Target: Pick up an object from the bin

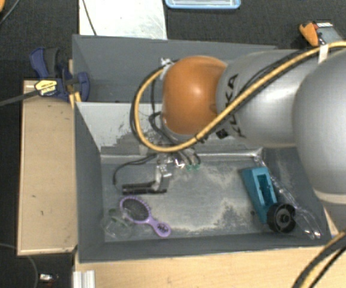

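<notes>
Grey metal bin (89, 179) holds a few scattered things. Under the orange wrist cover (190, 95) the gripper (171, 168) hangs low near the back wall, left of centre; whether it is apart or together cannot be told. Nearest to it lies a purple hairbrush (140, 210), nearer the front, and a blue block (258, 188) lies well apart on the right.
</notes>
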